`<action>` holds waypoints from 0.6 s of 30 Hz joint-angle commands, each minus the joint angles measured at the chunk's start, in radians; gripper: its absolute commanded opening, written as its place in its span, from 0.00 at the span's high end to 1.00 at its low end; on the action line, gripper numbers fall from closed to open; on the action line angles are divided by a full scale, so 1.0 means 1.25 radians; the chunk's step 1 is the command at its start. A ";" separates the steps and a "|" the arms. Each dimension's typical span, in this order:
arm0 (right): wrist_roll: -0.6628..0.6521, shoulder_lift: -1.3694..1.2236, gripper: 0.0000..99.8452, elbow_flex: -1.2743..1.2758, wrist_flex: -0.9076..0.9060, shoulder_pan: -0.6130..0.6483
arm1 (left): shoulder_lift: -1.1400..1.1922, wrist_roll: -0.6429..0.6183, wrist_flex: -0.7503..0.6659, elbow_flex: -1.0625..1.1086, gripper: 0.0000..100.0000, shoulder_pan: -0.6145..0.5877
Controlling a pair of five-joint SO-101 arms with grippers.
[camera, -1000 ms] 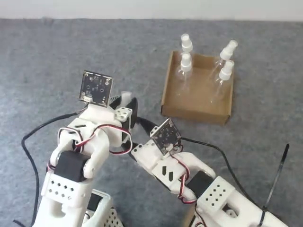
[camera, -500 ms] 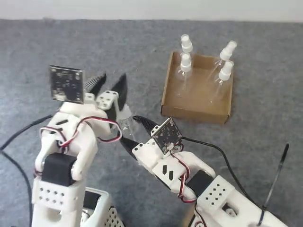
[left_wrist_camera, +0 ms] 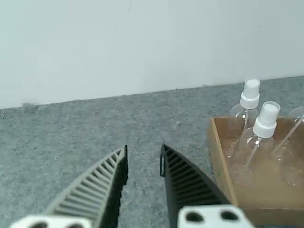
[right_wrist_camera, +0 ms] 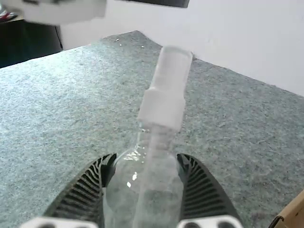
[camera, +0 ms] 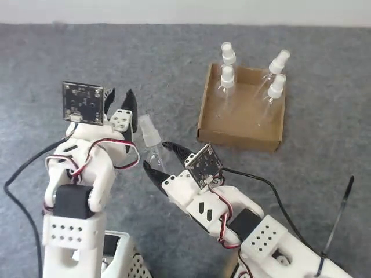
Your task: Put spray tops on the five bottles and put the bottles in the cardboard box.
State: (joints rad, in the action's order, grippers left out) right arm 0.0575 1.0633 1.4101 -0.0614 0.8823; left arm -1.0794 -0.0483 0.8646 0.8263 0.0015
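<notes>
The right wrist view shows the grasp closely: the right gripper has its ribbed black fingers pinching the round belly of a clear plastic bottle. The bottle is upright and wears a white spray top with a cylindrical head, and a thin dip tube shows inside it. The high view instead places this held bottle above the counter, which has a grey felt-like covering, between the two arms and left of the cardboard box. The box is shallow, open and brown. Four capped bottles stand in it, one toward each corner. The left gripper, seen in its own wrist view, has its tapered, ridged fingers nearly closed with nothing between them. That view also takes in the box's corner and two of the boxed bottles against a pale wall. A second ago, seen from above, the left gripper sat over the held bottle and hid its top. It has since drawn back to the left, so the white top now stands uncovered just beside it.
</notes>
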 commanded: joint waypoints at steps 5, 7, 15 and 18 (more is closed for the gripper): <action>0.005 0.030 0.99 -0.007 0.020 -0.009 | -0.005 0.006 0.080 -0.009 0.91 0.082; 0.005 0.030 0.99 -0.007 0.020 -0.009 | -0.005 0.006 0.099 -0.019 0.91 0.083; 0.005 0.029 0.99 -0.007 0.020 -0.009 | -0.005 0.005 0.205 -0.096 0.91 0.125; 0.005 0.028 0.99 -0.007 0.020 -0.009 | -0.005 0.005 0.233 -0.112 0.91 0.160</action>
State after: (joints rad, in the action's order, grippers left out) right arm 0.0575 1.0633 1.4116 -0.0614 0.8823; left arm -1.0794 -0.0514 1.1132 0.7526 0.1565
